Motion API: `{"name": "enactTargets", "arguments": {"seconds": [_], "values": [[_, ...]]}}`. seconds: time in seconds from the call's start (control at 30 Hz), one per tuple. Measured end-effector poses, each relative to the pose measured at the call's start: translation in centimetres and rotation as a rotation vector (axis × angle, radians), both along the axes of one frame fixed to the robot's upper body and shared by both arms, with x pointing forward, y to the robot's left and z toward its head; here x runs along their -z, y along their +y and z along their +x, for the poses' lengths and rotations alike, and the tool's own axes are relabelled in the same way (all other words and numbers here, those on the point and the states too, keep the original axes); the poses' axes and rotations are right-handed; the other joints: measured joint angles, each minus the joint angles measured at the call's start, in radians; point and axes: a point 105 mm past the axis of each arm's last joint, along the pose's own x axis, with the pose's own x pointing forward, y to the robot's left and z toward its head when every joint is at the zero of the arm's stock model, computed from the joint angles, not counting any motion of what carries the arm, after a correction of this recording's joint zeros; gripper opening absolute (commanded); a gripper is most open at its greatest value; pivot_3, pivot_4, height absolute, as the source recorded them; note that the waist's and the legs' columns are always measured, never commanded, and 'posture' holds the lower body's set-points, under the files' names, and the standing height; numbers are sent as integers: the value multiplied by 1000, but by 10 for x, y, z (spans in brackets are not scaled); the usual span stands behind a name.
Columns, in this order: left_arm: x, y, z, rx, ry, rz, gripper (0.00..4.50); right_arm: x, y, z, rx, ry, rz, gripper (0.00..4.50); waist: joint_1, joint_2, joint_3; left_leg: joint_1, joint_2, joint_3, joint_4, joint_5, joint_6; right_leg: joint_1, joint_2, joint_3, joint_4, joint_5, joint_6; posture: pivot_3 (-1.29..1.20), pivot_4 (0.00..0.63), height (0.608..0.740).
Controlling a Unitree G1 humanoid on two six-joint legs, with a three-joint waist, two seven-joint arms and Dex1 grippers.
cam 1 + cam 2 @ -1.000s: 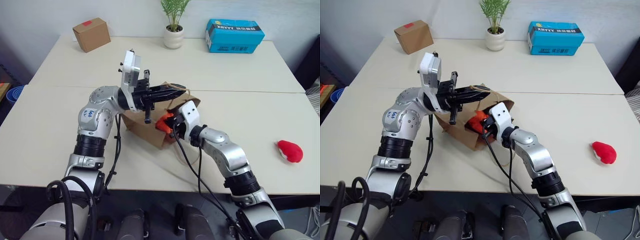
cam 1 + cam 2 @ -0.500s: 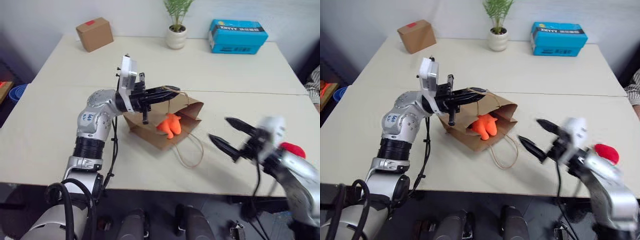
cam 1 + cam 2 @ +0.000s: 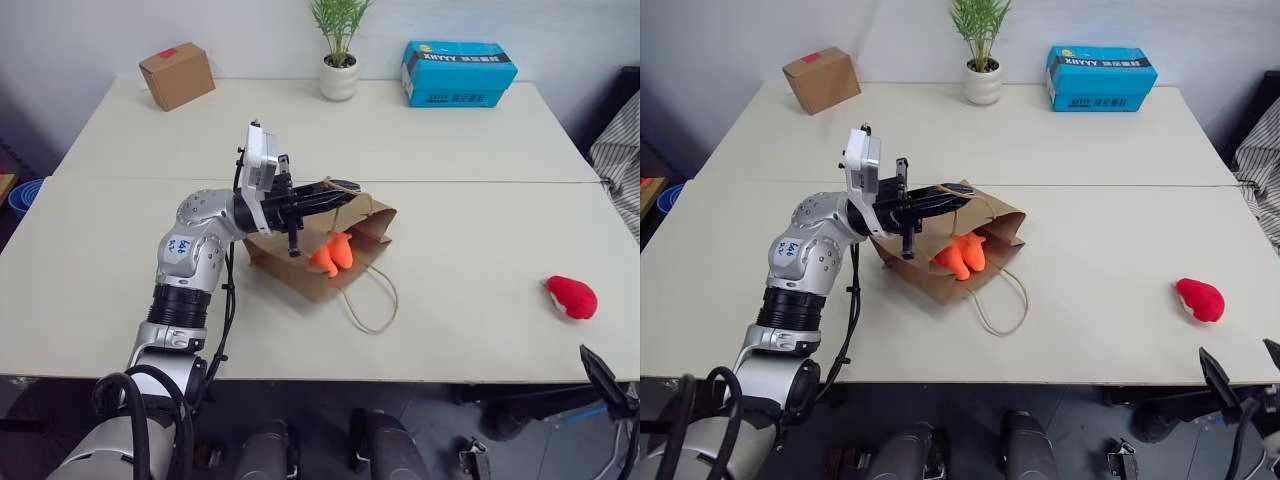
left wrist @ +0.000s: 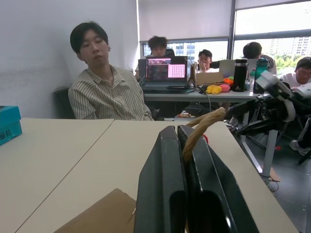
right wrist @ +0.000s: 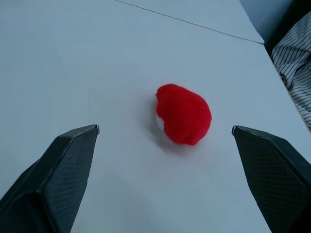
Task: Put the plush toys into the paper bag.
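The brown paper bag (image 3: 290,270) lies on its side at the table's middle, its mouth facing right. My left gripper (image 3: 348,192) is shut on the bag's upper twine handle (image 4: 201,128) and holds the mouth up. The orange plush toy (image 3: 331,253) lies just inside the mouth. The red plush toy (image 3: 571,297) rests on the table at the right, well apart from the bag. My right gripper (image 3: 1243,362) hangs open past the table's near right corner; its spread fingers (image 5: 73,155) frame the red toy (image 5: 184,114) ahead of them, apart from it.
The bag's lower twine handle (image 3: 372,308) loops loose on the table. A small cardboard box (image 3: 177,75), a potted plant (image 3: 338,60) and a blue box (image 3: 458,72) stand along the far edge. A striped sleeve (image 3: 620,160) shows at the right edge.
My right gripper let go of the orange toy in the bag's mouth, opened, and swung right and back toward the near right corner. The left gripper kept its hold on the handle.
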Motion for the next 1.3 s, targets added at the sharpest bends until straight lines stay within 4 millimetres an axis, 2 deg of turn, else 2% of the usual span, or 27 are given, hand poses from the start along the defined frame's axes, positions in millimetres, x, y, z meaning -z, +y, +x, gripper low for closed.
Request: {"name": "enactTargets", "arguments": {"seconds": [0.1,0.2,0.23,0.33,0.43,0.57,0.63,0.7,0.73,0.83,0.93,1.0,1.07,1.2,1.3], "values": [[1,-3,-1,5,5,-2,0,2,-3,19,-23,77,-17,4480,8,0,0,-1,0,-2,0,0,0,0,0,-2,0,-1,-1,0,150,740],[4,-4,-1,0,11,-3,0,10,-15,52,-53,196,-13,4480,8,0,0,-1,-2,1,2,2,3,0,0,-1,-1,0,1,0,150,740],[3,-5,-2,5,9,-4,0,13,-22,61,-46,242,-13,4309,6,0,0,-2,-2,1,2,2,4,0,0,-1,-1,0,1,0,150,740],[1,-5,-5,4,-7,0,0,22,-33,71,-12,315,-2,3553,21,0,0,-2,-1,-1,1,3,2,0,0,-2,-1,0,0,0,150,740],[1,-3,-5,-3,-9,10,0,25,-39,79,-13,353,-2,2453,23,0,0,-2,-1,0,1,3,2,0,1,-3,-1,0,0,0,150,740],[0,1,-5,-13,-16,16,0,19,-28,85,-96,363,21,1116,23,0,0,-2,-1,0,2,3,3,1,1,-2,-1,0,1,0,150,740],[-1,4,-5,-21,-18,14,0,8,4,90,-261,325,91,496,18,0,0,-2,0,0,2,3,2,1,1,-2,-1,1,1,0,150,740],[-2,5,-5,-17,-6,-1,0,-10,49,94,-454,261,163,62,12,0,0,-2,1,-1,2,4,1,1,1,-2,-1,0,1,0,150,740],[-4,5,-5,-8,3,-15,0,-20,81,94,-580,240,178,43,11,0,0,-2,1,-1,2,4,0,1,1,-2,0,0,1,0,150,740],[-5,6,-6,10,20,-25,0,-35,156,93,-807,198,223,43,8,-1,0,-2,1,-3,2,4,0,1,1,-3,0,0,1,0,150,740],[-6,5,-9,39,39,-23,0,-33,205,102,-869,191,278,43,12,-1,1,-4,0,-3,2,4,0,-1,0,-4,0,0,1,0,150,740],[-7,4,-10,58,50,-20,0,-37,229,113,-875,167,317,43,16,-1,1,-6,-1,-3,3,4,0,-1,0,-4,2,1,1,0,150,740],[-7,3,-12,76,51,-14,0,-38,244,124,-865,154,312,43,22,-1,1,-7,-1,-3,3,4,0,-2,1,-5,1,1,1,0,150,740],[-8,-3,-16,118,57,2,0,-25,254,168,-691,121,226,43,19,-1,0,-8,-3,-2,3,4,2,-3,3,-6,2,1,1,0,150,740],[-8,-5,-17,134,58,5,0,-20,260,193,-568,83,145,43,10,-1,0,-8,-2,-2,3,4,2,-3,3,-6,2,1,1,0,150,740]]}}
